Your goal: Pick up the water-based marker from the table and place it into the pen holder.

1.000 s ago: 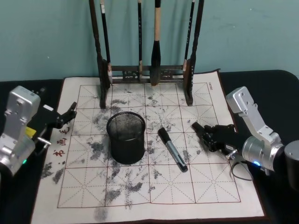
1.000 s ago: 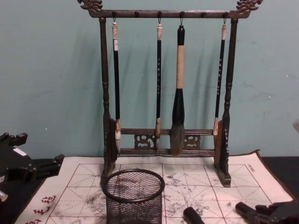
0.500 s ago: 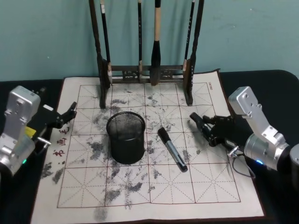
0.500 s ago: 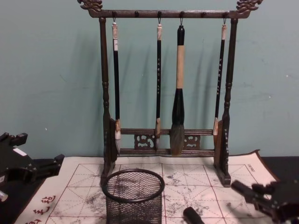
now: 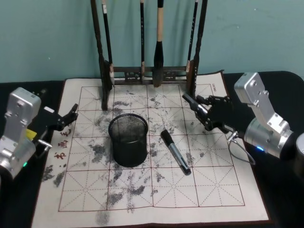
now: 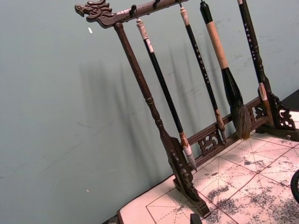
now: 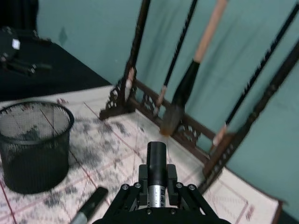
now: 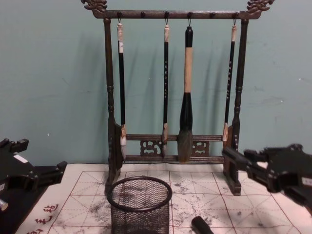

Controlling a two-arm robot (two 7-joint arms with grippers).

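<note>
Arms flank an ink-stained mat [image 5: 142, 190]. At the mat's 9 o'clock edge the left gripper [image 5: 70, 115] hovers with its fingers apart and nothing between them, well clear of the work. It looks parked, leaving the job to the other arm. Next across, the holder [image 5: 128, 152] stands upright near mid-mat with its mouth facing up, so a pen can drop straight in; nothing stands in it. The marker [image 5: 175, 152] lies flat on the mat at the holder's 4 o'clock, near it but apart, with its thick black end toward 11 o'clock and the grey barrel running toward 5. Given that slant, a grasp would have to close across the barrel. At the marker's 1 o'clock the right gripper [image 5: 202, 108] is raised above the mat, fingers closed on another marker, aimed toward 10 o'clock. The rack [image 5: 142, 73] post is just behind it. By its height and offset it is not yet lined up over the holder, and only the pick-up is done. Coming down, it should keep clear of that post and the brushes [image 5: 159, 47].
</note>
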